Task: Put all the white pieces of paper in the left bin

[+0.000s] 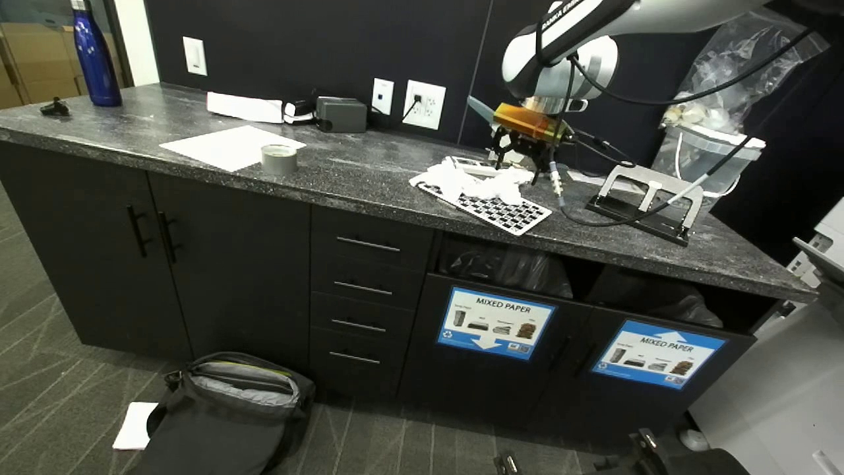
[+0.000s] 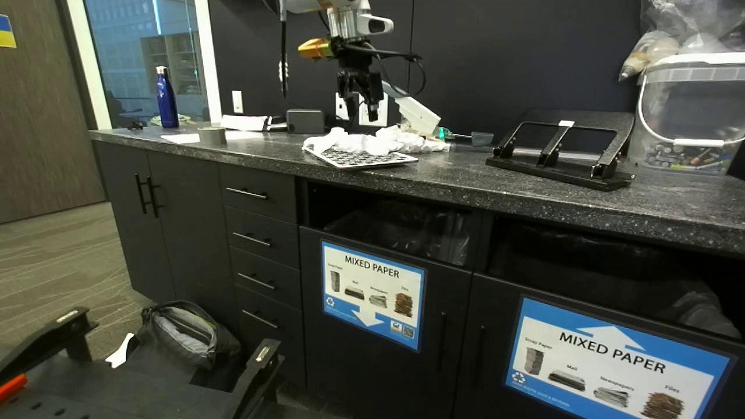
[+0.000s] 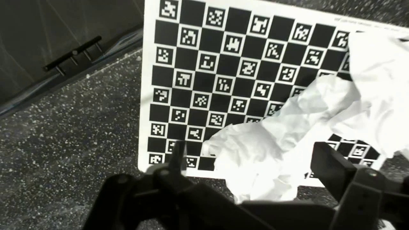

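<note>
1. The end effector (image 3: 249, 156) is hanging above the white papers (image 3: 262, 147), its jaws standing wide apart and gripping nothing, probably so a crumpled lump can fit between them.
2. The white papers are lying bunched, folds sticking up, likely giving a grasp more to bite on than flatness would.
3. Beneath them, the checkered mat (image 3: 211, 64) is carrying much of the heap, so a low pinch would be risking the mat too.
4. The counter (image 3: 80, 153) is holding both near its front edge, probably keeping the carry short.
5. In both exterior views, the left bin (image 1: 488, 389) is standing below, its top gap showing a bag (image 1: 531, 272), seemingly for catching drops.
</note>
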`<move>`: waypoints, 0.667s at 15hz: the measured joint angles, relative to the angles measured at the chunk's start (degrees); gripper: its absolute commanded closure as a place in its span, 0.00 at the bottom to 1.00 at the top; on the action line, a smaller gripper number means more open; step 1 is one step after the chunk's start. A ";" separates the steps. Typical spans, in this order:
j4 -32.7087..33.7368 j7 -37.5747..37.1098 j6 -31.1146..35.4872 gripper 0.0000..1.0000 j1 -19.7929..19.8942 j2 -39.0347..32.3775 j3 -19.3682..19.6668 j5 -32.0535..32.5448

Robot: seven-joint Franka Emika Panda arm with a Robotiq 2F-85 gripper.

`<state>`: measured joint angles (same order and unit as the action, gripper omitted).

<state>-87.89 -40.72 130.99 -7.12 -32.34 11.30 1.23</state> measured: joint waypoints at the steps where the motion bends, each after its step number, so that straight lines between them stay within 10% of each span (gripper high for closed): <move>1: 2.79 -0.68 -1.75 0.00 0.70 -2.65 -0.02 0.00; 10: 26.88 -0.99 -16.57 0.00 4.76 -16.96 -1.83 -1.23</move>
<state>-61.01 -41.71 114.42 -2.36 -49.30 9.48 0.00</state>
